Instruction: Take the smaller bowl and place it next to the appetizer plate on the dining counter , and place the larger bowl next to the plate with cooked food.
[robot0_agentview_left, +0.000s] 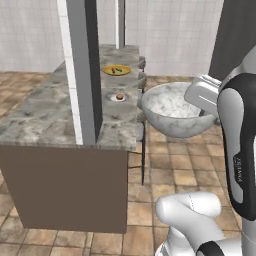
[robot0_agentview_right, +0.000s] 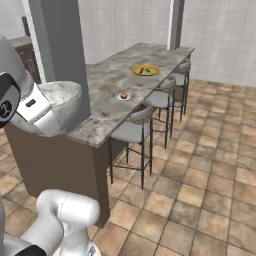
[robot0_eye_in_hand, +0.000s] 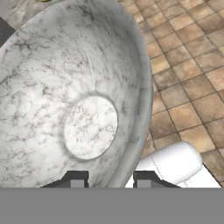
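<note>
My gripper is shut on the near rim of the larger bowl, a wide, deep grey-white marbled one; one fingertip sits inside the wall and one outside. The larger bowl hangs in the air beside the near end of the dining counter, on its stool side. Farther along the counter lies the small white appetizer plate with one orange-brown morsel. Beyond it is the yellow-orange plate with cooked food. Both plates, the appetizer plate and the cooked-food plate, also appear from the right. The smaller bowl is out of view.
A grey pillar rises through the counter between me and the plates. Several grey stools line the counter's right side. Brown tiled floor spreads to the right.
</note>
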